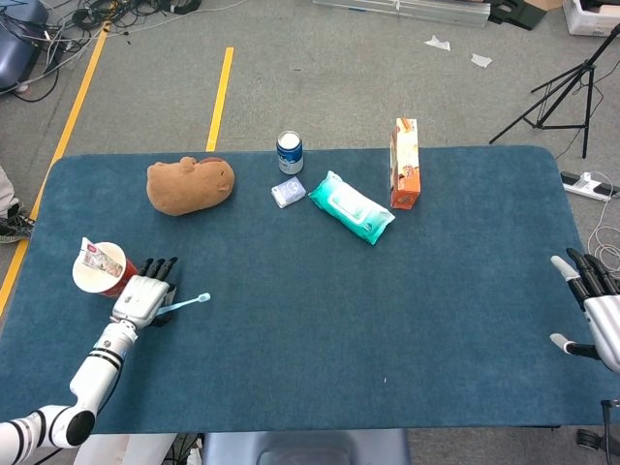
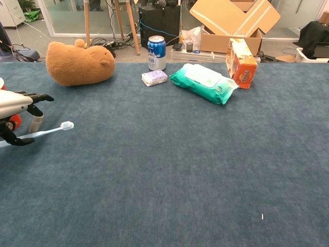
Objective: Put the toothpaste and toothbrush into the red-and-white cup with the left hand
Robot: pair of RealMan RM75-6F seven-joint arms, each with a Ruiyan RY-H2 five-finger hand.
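Grey carpeted floor (image 1: 320,68) carries two yellow tape lines (image 1: 220,92). Cables (image 1: 107,15) lie at top left; a black tripod (image 1: 562,92) stands right. Cardboard boxes (image 2: 234,18) sit behind the table.

Toothbrush (image 1: 184,303): pale blue, slim, head raised off the table, handle pinched in the left hand (image 1: 141,299). Red-and-white cup (image 1: 101,269): upright, open, just beside that hand, holding a toothpaste tube (image 1: 95,257).
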